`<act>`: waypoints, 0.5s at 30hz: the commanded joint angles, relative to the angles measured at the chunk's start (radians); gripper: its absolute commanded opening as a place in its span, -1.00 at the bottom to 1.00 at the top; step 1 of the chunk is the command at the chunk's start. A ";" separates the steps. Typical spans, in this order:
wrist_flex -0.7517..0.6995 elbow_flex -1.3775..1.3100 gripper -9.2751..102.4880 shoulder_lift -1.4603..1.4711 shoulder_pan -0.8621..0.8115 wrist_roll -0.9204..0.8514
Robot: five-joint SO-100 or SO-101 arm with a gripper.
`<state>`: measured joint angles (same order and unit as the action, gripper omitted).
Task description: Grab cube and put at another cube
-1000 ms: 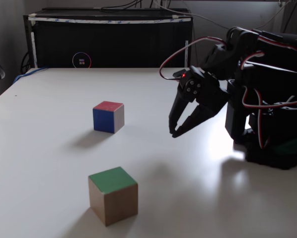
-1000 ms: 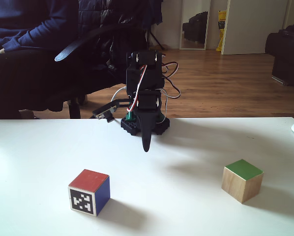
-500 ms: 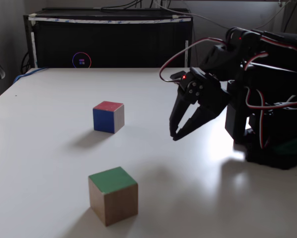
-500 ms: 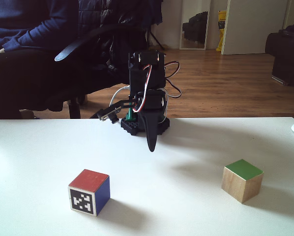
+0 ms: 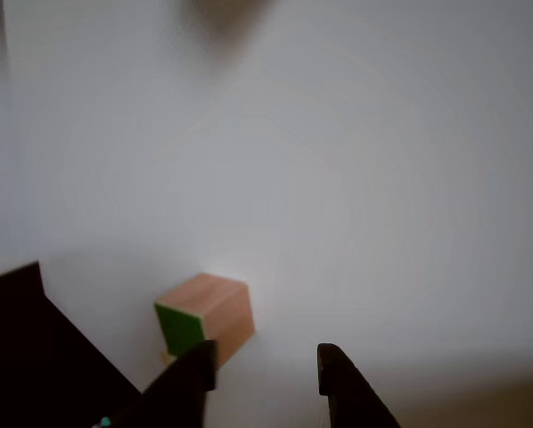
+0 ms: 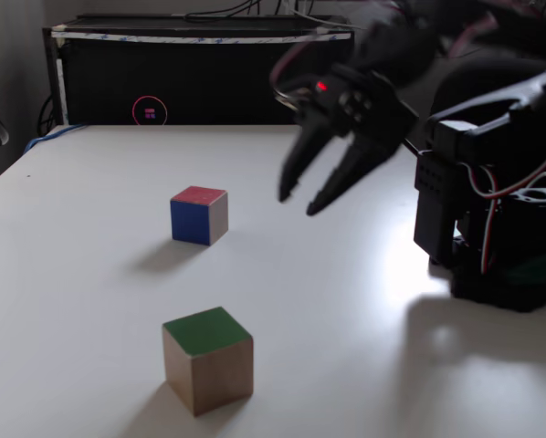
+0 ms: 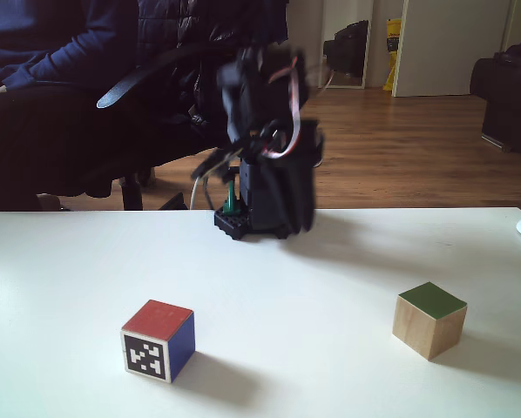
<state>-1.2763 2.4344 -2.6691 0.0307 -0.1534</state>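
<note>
The black two-finger gripper (image 6: 298, 197) is raised clear of the surface in a fixed view, angled down and to the left, with its jaws spread apart. A red indicator light shows on the wrist housing. The black arm, wrapped in red and white wires, rises from its base at the right. In the other view the gripper's (image 5: 265, 364) two dark fingertips (image 5: 331, 361) stand separated, holding nothing. In another fixed view the arm appears motion-blurred.

Bare table (image 6: 346, 301) lies between the raised end effector (image 6: 296, 199) and the cube (image 6: 207, 359), nothing standing between.
</note>
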 commanded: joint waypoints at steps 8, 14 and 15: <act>-0.100 -0.333 -0.03 0.230 0.178 -0.043; -0.166 -0.560 0.04 0.459 0.215 -0.008; -0.183 -0.603 0.04 0.503 0.219 0.005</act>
<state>-1.4297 1.9635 -2.2519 0.2347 -0.1672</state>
